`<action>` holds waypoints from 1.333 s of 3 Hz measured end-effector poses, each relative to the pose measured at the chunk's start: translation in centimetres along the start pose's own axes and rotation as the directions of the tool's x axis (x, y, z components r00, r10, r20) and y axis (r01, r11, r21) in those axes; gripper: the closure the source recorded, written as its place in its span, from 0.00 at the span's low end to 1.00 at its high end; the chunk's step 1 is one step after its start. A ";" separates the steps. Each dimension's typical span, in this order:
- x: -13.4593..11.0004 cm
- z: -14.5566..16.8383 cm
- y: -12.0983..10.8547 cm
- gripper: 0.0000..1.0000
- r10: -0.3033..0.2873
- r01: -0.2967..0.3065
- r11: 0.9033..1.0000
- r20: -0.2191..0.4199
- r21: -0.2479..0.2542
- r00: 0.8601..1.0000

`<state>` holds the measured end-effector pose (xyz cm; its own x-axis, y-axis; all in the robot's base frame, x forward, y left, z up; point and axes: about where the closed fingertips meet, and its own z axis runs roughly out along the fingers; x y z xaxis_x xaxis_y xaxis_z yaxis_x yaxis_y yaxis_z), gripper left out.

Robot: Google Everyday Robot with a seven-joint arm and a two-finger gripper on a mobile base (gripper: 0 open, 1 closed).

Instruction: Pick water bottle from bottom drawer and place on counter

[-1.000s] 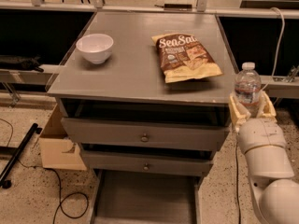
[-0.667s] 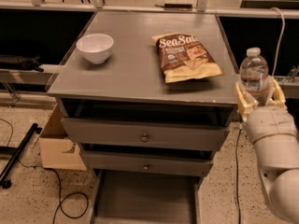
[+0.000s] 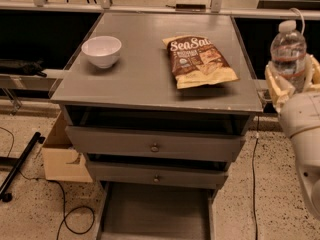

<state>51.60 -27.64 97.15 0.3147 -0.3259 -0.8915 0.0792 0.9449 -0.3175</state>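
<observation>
The water bottle [image 3: 288, 53] is clear with a white cap and a reddish label band. It stands upright in my gripper [image 3: 292, 81], held in the air just right of the counter [image 3: 145, 79], slightly above its top. The gripper's tan fingers [image 3: 274, 84] are shut around the bottle's lower half. The bottom drawer [image 3: 155, 214] is pulled open at the cabinet's base, its flat grey floor bare.
A white bowl [image 3: 101, 50] sits at the counter's left and a Sea Salt snack bag [image 3: 199, 60] at its right. Two knobbed drawer fronts [image 3: 155, 146] are below. A cardboard box [image 3: 62, 156] and cables lie on the floor at left.
My gripper has lifted the water bottle higher and slightly right, from level with the counter's edge to above it.
</observation>
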 end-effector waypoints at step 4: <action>-17.0 4.4 6.9 1.00 -0.062 0.140 0.972 0.365 -0.190 0.929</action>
<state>50.96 -15.42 111.53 0.6330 -0.3509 -0.6901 -0.0588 0.8670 -0.4947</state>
